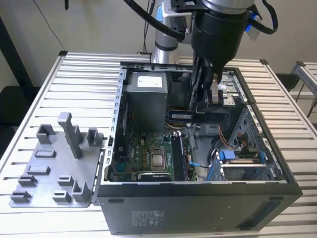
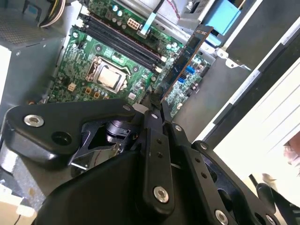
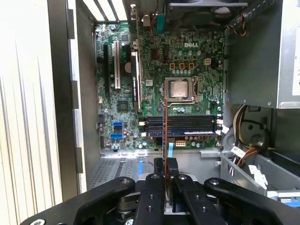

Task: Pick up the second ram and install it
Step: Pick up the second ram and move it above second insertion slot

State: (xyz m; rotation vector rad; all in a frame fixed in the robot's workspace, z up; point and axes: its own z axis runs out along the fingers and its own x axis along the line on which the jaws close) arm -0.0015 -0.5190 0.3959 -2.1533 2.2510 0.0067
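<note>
1. A slatted metal worktop (image 1: 74,79) carries an open computer case (image 1: 198,210) lying on its side, toward the worktop's edge at the exterior view's right.
2. A grey tray (image 1: 62,166) with upright posts (image 1: 69,131) sits just beside the case, toward the worktop's edge at the exterior view's left.
3. The arm (image 1: 218,29) reaches down from above into the open case. The pincer (image 1: 197,110) hangs inside it, above the motherboard (image 1: 143,153).
4. The pincer is clenched on the second ram (image 1: 179,116), gripping the stick at 1 end. In the second wrist view the 2 fingers (image 2: 153,126) pinch its near end.
5. In the exterior view the second ram lies roughly level in the air, clear above the board. It points away from the pincer toward the grey power supply (image 1: 146,96).
6. In the second wrist view the dark stick (image 2: 183,61) runs out from the pincer (image 2: 157,102) over the green board (image 2: 84,56), its row of chips facing the camera.
7. In the first wrist view the stick shows edge-on as a thin line (image 3: 164,122). It runs from the pincer (image 3: 165,163) across the long black memory slots (image 3: 187,126) toward the processor socket (image 3: 180,89).
8. The memory slots lie just beside the processor socket on the motherboard. In the exterior view they (image 1: 179,156) sit below the held stick.
</note>
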